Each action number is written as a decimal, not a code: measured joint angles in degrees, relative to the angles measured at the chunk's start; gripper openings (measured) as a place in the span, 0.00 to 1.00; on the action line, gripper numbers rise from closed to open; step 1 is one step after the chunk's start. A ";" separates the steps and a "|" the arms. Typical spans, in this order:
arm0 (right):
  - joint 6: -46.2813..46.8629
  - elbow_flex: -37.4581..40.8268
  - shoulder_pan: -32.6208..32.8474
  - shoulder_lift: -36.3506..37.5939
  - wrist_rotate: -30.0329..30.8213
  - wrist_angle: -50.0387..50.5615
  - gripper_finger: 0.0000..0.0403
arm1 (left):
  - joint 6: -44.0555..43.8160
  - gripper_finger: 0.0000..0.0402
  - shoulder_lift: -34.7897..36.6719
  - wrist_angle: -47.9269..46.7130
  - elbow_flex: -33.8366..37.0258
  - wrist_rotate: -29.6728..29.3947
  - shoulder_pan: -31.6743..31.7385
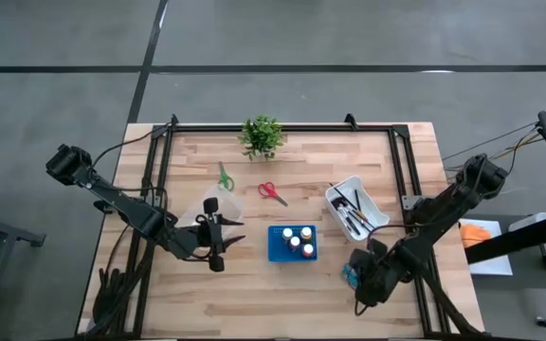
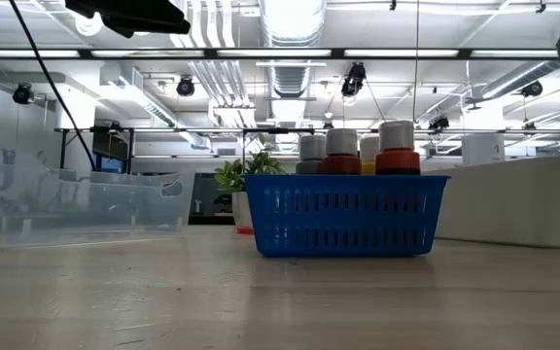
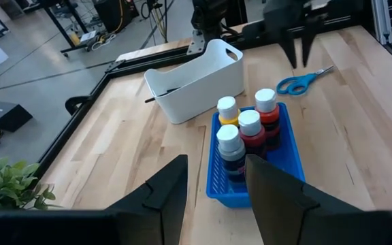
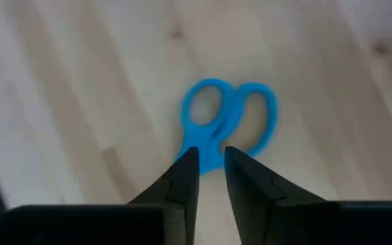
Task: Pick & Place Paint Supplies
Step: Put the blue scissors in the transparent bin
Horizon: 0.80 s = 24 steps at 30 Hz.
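Blue-handled scissors (image 4: 226, 122) lie flat on the wooden table near its right front, also seen from the left wrist (image 3: 305, 80). My right gripper (image 4: 211, 160) hangs over them, pointing steeply down. Its fingers are a narrow gap apart, and their tips cover the part just below the handle loops. A blue basket (image 1: 292, 243) holds several paint bottles (image 3: 250, 129) standing upright. My left gripper (image 3: 216, 194) hovers open and holding nothing to the left of the basket. Green scissors (image 1: 225, 177) and red scissors (image 1: 273, 192) lie flat farther back.
A white bin (image 1: 356, 206) with dark-tipped brushes stands right of the basket. A clear plastic container (image 1: 221, 204) sits beside my left gripper. A green potted plant (image 1: 262, 135) stands at the far edge. A black frame rail (image 1: 401, 170) runs along the table's sides.
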<state>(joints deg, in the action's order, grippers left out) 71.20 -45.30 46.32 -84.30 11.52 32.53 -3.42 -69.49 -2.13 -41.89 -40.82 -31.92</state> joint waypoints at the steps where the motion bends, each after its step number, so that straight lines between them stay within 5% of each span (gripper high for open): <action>1: 1.77 0.73 -0.20 0.26 0.01 0.06 0.17 | -0.01 0.38 0.00 0.00 0.00 0.00 0.00; 9: 12.63 2.80 -3.22 0.00 -0.03 0.11 0.14 | -1.09 0.38 0.00 0.08 0.00 0.10 0.00; 24: 16.74 2.56 -5.52 -2.30 -6.17 0.24 0.14 | -1.09 0.38 0.00 -0.03 0.02 0.60 0.00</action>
<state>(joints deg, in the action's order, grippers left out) 87.94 -42.74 40.80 -86.60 5.35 32.77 -4.51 -69.49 -2.16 -41.87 -40.22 -31.92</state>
